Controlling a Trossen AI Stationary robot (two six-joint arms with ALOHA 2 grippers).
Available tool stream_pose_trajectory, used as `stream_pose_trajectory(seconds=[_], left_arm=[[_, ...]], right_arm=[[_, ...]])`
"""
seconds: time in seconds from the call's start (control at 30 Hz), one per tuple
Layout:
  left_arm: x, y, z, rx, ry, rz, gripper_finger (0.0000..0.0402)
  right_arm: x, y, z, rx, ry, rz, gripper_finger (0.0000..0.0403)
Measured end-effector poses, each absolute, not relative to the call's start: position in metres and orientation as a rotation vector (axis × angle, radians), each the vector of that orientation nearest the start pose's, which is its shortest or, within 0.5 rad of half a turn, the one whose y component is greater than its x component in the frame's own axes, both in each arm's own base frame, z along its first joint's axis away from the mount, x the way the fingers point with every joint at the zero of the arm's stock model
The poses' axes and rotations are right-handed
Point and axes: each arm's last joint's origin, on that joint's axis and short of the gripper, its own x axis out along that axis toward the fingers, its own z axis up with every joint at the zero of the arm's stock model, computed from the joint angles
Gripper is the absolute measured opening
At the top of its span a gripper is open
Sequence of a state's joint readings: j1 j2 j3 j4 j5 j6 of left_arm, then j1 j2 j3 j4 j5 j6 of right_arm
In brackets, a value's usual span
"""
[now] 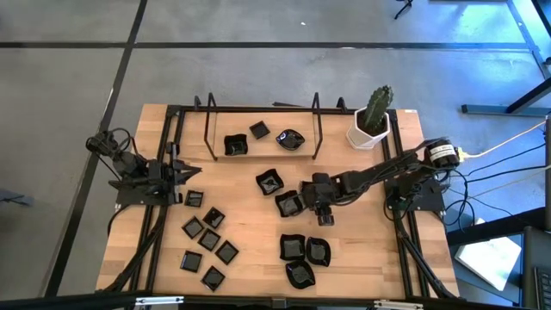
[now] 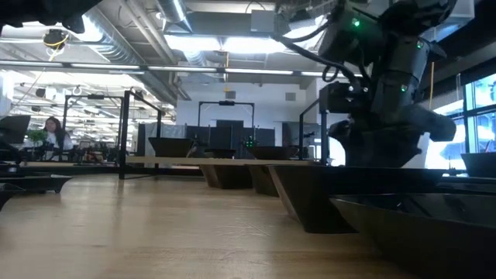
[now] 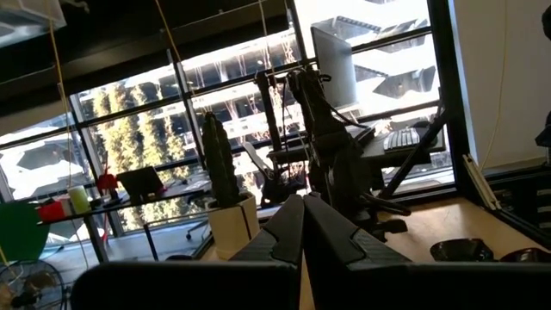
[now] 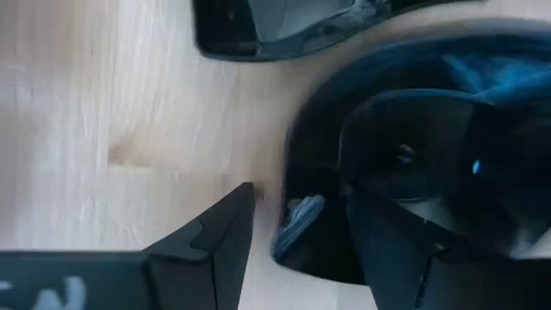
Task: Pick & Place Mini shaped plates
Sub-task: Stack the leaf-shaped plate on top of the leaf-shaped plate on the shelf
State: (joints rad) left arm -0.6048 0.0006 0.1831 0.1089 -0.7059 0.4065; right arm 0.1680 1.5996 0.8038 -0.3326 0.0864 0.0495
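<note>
While racked, three plates [image 1: 258,138]

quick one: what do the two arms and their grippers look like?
Both arms are dark, jointed, with black cable bundles trailing to their bases. The left gripper has two slim, tapered black fingers. The right gripper is boxy; its fingers are matte black wedges. A yellow cable runs from the right base.

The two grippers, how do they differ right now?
The left gripper is shut, fingers pressed together, and holds nothing; the right gripper is open, its fingers straddling the rim of a black plate. The left gripper waits near the table's left edge, pointing across the table; the right gripper reaches to mid-table, pointing down at the plates. Both are dark and two-fingered.
</note>
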Motion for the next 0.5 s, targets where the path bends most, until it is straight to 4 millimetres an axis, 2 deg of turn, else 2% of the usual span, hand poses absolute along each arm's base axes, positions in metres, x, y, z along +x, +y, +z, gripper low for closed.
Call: stream_pose_trajectory(seconds=[0.13,0.23,0.33,0.5], left_arm=[[0.070,-0.025,0.233,0.235,-0.206,0.146,0.0003],[0.070,-0.025,0.233,0.234,-0.206,0.146,0.0003],[0.070,-0.025,0.233,0.234,-0.206,0.146,0.0003],[0.070,-0.025,0.233,0.226,-0.207,0.146,0.0003]], right_arm=[[0.285,0.046,0.140,-0.105,1.150,0.043,0.0184],[0.288,0.046,0.141,-0.106,1.163,0.043,0.0161],[0.290,0.047,0.146,-0.108,1.177,0.043,0.0122],[0.292,0.047,0.151,-0.101,1.201,0.024,0.0033]])
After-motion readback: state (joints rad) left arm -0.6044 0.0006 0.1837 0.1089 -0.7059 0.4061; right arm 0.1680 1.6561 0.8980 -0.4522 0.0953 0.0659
